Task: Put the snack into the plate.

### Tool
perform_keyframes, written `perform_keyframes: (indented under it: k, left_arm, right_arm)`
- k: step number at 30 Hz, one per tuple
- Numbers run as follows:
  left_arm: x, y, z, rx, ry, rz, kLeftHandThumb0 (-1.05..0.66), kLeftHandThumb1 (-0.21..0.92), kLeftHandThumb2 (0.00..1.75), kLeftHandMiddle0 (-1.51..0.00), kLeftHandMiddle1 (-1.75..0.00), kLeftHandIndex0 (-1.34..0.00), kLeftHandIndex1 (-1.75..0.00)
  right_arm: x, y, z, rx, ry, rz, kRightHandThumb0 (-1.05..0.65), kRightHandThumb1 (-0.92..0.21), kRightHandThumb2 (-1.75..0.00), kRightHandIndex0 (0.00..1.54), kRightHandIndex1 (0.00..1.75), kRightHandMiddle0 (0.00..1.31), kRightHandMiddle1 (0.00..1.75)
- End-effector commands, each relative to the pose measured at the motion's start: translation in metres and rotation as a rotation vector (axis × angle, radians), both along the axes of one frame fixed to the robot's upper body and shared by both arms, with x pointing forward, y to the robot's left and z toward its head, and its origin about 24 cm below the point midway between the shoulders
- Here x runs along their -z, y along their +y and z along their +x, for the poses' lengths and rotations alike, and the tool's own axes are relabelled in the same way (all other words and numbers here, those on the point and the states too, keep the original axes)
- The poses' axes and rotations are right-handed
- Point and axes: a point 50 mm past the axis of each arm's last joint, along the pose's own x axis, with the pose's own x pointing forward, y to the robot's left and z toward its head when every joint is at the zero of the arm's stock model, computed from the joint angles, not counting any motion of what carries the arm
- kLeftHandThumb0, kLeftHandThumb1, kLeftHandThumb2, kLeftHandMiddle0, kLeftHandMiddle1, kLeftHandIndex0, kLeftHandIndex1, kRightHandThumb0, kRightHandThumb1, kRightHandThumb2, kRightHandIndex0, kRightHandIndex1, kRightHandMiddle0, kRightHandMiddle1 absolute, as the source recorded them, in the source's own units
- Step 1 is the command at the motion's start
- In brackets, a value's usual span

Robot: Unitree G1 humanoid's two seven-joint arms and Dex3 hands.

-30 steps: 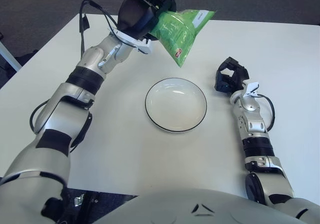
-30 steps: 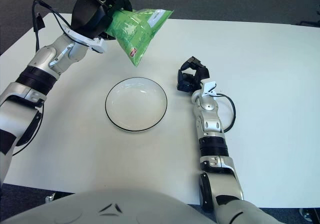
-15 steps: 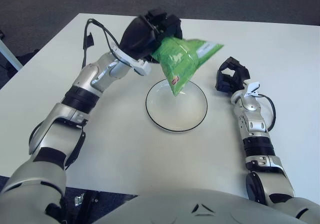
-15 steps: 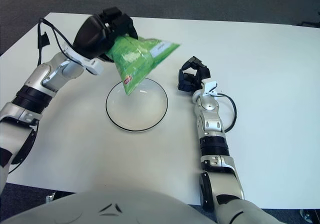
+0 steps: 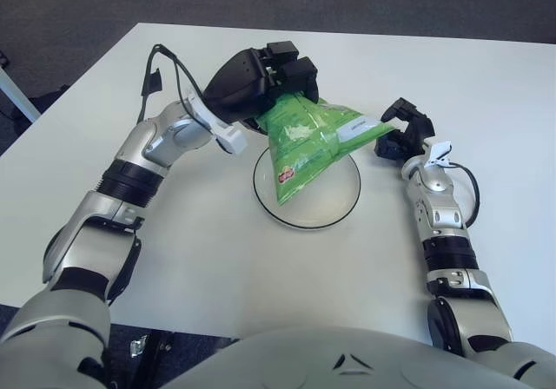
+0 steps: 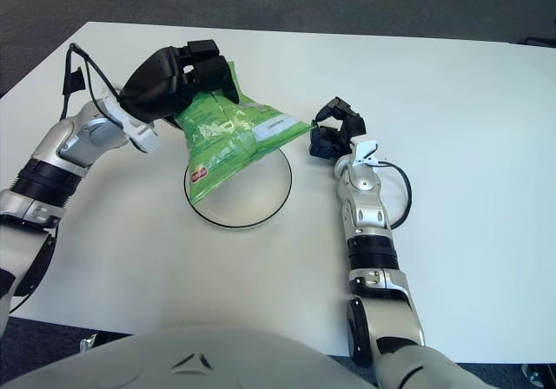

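Gripped at its top edge in left hand (image 5: 261, 81) over plate (image 5: 343, 205) on bench (image 5: 486, 85): light, crinkly snack (image 5: 304, 141), sagging; right hand (image 5: 401, 133) beside plate, curled, empty.

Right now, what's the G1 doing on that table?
The left robot hand is gripping a green snack bag by its top and has brought it down over the white plate at the middle of the white table. The bag's lower corner is at the plate, but the bag is still held, not released. The right robot hand shows just right of the plate, next to the bag's far corner, holding nothing.
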Motion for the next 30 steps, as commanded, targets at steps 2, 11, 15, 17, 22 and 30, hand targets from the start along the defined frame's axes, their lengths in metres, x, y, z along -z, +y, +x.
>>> perform_keyframes:
  k: [2, 11, 15, 17, 22, 30]
  left_arm:
    - [0.004, 0.003, -0.004, -0.004, -0.01, 0.027, 0.0, 0.07, 1.58, -0.82, -1.68, -0.56, -1.75]
    - [0.022, -0.006, -0.013, -0.001, 0.049, 0.112, 0.0, 0.08, 1.57, -0.81, -1.68, -0.55, -1.75]
    - [0.028, -0.01, -0.014, -0.005, 0.091, 0.176, 0.0, 0.07, 1.59, -0.82, -1.69, -0.56, -1.75]
    - [0.033, -0.014, -0.015, -0.006, 0.101, 0.199, 0.0, 0.07, 1.59, -0.82, -1.69, -0.56, -1.75]
    - [0.04, -0.02, -0.015, -0.003, 0.116, 0.235, 0.0, 0.06, 1.6, -0.83, -1.69, -0.57, -1.75]
    - [0.055, -0.025, -0.016, 0.013, 0.121, 0.317, 0.0, 0.05, 1.63, -0.82, -1.73, -0.58, -1.75]
  right_arm:
    - [0.04, -0.004, -0.017, 0.014, 0.171, -0.004, -0.5, -0.28, -1.36, 1.29, 1.75, 0.65, 1.75]
    - [0.04, -0.004, -0.017, 0.012, 0.176, -0.009, -0.49, -0.29, -1.35, 1.29, 1.75, 0.64, 1.75]
    - [0.04, -0.004, -0.017, 0.013, 0.178, -0.01, -0.49, -0.29, -1.35, 1.29, 1.75, 0.64, 1.75]
    - [0.04, -0.004, -0.018, 0.013, 0.177, -0.011, -0.49, -0.29, -1.35, 1.28, 1.75, 0.64, 1.75]
    - [0.039, -0.003, -0.018, 0.01, 0.176, -0.012, -0.49, -0.3, -1.34, 1.28, 1.75, 0.63, 1.75]
    - [0.039, -0.002, -0.019, 0.003, 0.175, -0.013, -0.49, -0.3, -1.34, 1.27, 1.75, 0.63, 1.75]
